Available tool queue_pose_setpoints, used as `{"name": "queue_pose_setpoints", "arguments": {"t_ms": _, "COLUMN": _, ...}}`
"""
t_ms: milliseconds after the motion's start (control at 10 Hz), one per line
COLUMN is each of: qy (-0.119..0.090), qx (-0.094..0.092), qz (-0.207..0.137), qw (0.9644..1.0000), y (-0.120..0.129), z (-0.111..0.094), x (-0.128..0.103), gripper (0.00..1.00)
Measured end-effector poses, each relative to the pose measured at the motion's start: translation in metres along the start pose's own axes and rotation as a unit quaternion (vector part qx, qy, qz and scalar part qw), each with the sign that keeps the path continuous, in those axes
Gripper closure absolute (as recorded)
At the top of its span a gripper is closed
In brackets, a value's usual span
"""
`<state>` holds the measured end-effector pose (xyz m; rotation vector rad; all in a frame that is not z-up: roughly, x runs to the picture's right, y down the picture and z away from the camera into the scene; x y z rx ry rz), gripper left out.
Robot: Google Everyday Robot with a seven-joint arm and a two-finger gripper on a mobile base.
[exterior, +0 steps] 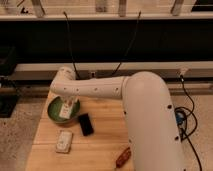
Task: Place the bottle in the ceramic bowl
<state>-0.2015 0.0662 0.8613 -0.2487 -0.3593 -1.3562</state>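
Note:
The green ceramic bowl (54, 111) sits near the back left corner of the wooden table. My gripper (67, 104) hangs down from the white arm's wrist straight over the bowl. Right under it, inside the bowl's rim, a small whitish oblong shape that looks like the bottle (65, 113) stands roughly upright. The gripper covers the bottle's top. Whether the bottle touches the bowl's bottom cannot be made out.
A black slab (85, 124) lies just right of the bowl. A flat whitish packet (63, 141) lies in front of the bowl. A reddish-brown elongated object (123, 156) lies near the table's front edge. The big white arm (145, 115) covers the table's right side.

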Motion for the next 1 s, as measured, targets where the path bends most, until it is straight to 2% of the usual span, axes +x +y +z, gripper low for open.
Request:
{"name": "queue_pose_setpoints", "arguments": {"t_ms": 600, "qy": -0.001, "qx": 0.002, "qz": -0.003, "qw": 1.0, "y": -0.0008, "z": 0.0012, "x": -0.0003, "gripper": 0.49}}
{"name": "queue_pose_setpoints", "arguments": {"t_ms": 900, "qy": -0.001, "qx": 0.005, "qz": -0.006, "qw": 1.0, "y": -0.002, "z": 0.0014, "x": -0.0002, "gripper": 0.62}}
{"name": "queue_pose_setpoints", "arguments": {"t_ms": 1000, "qy": -0.001, "qx": 0.005, "qz": -0.007, "qw": 1.0, "y": -0.002, "z": 0.0018, "x": -0.0002, "gripper": 0.54}}
